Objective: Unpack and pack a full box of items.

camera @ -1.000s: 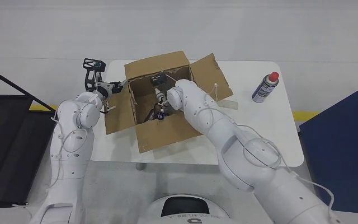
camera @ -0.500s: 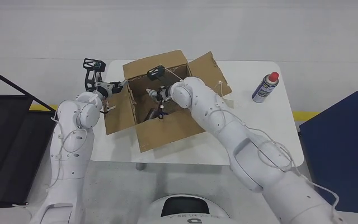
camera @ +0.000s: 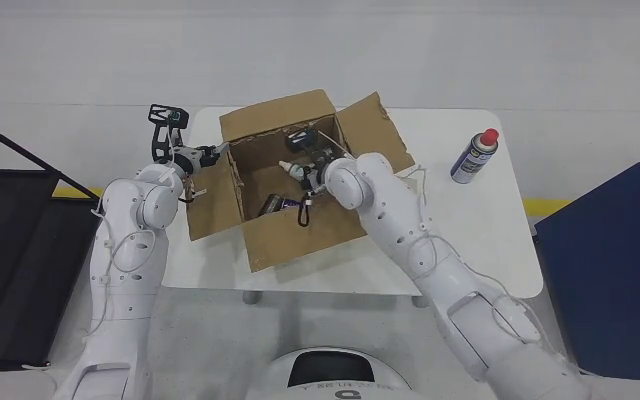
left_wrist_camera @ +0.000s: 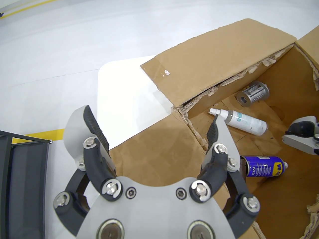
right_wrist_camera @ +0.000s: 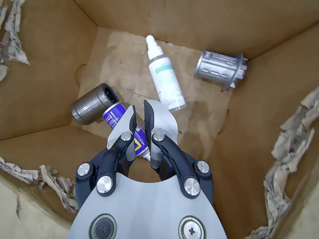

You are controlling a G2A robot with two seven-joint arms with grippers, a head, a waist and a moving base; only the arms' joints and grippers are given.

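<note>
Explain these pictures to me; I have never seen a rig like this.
This is a two-armed robot at a white table. One picture looks down from above; two come from wrist cameras. An open cardboard box stands there, a red-capped spray can apart from it. Inside lie a blue spray can, a white spray bottle, a ribbed metal part and a steel sleeve. The left hand hangs open above a flap; the right hand, over the blue can, is shut and empty.

The box (camera: 280,115) is set on the table (camera: 470,230), left of centre, and an upright aerosol can (camera: 474,156) is stood on the table well apart to its right. On the box floor a pump bottle (right_wrist_camera: 164,75) is laid between a finned metal part (right_wrist_camera: 219,69) and a lying aerosol can (right_wrist_camera: 117,115). A steel sleeve (right_wrist_camera: 93,103) is laid touching that can's end.
</note>
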